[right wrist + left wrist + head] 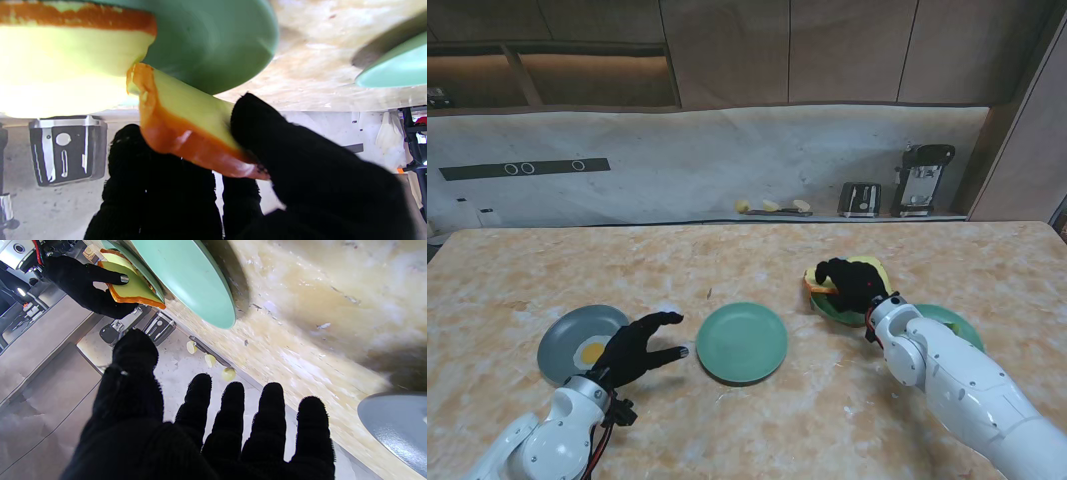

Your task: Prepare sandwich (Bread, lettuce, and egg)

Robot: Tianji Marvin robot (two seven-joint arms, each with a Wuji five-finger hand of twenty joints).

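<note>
pinching a bread slice (186, 133) by its orange crust edge, my right hand (852, 285) has thumb on one face and fingers (160, 186) behind, right of centre in the stand view over a dark green plate (837, 310) holding more bread. it looks light, thin and a little floppy, so i judge a grip deeper onto the flat face safer than the rim. my left hand (639, 345) hangs spread and holding nothing between the grey plate (562, 345) with the egg (592, 351) and the bare green plate (742, 342).

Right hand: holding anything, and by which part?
Right hand pinches a bread slice by its crust edge, over the dark green plate. Left hand holds nothing.
</note>
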